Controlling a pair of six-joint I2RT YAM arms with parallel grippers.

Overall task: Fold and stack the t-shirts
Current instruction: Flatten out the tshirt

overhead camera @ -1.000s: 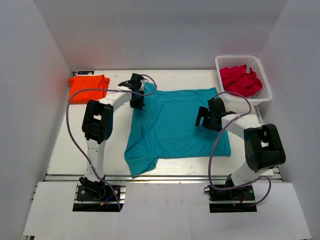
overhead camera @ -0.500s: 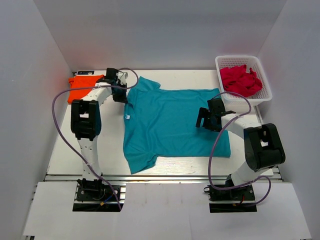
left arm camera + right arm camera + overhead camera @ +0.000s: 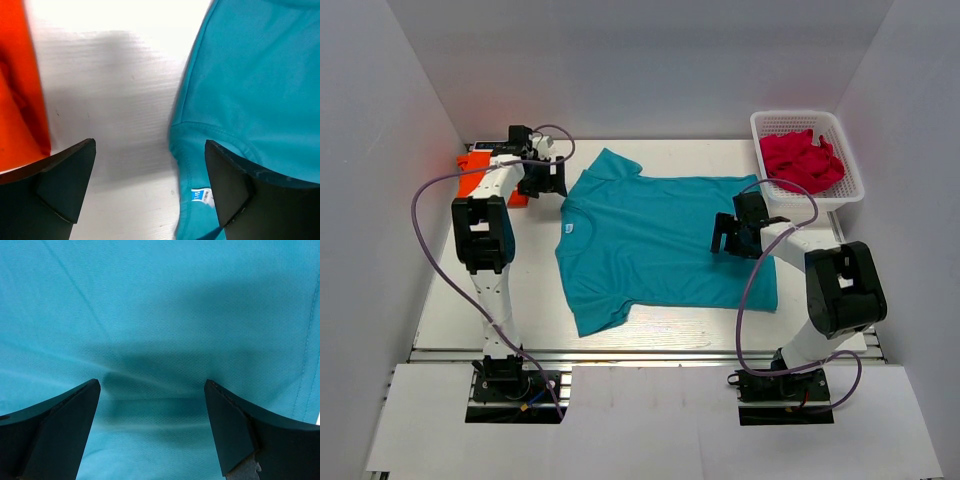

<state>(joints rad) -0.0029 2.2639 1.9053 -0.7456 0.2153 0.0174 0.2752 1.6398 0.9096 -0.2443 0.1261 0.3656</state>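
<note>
A teal t-shirt [image 3: 660,245] lies spread flat across the middle of the table, its collar and white neck label [image 3: 202,196] at the left. A folded orange t-shirt [image 3: 476,172] sits at the back left corner, partly behind the left arm. My left gripper [image 3: 542,182] hovers open between the two, over bare table; in its wrist view the orange shirt [image 3: 17,85] is on the left and the teal shirt [image 3: 255,85] on the right. My right gripper [image 3: 725,238] stands open just above the right part of the teal shirt [image 3: 160,305], nothing between its fingers.
A white basket [image 3: 840,188] at the back right holds crumpled red cloth [image 3: 802,160]. White walls close in the table on the left, back and right. Purple cables loop from both arms.
The left gripper pulled the teal shirt's collar edge out to the left, spreading the shirt flat, then opened and let go, ending near the orange shirt. The right arm stayed put.
</note>
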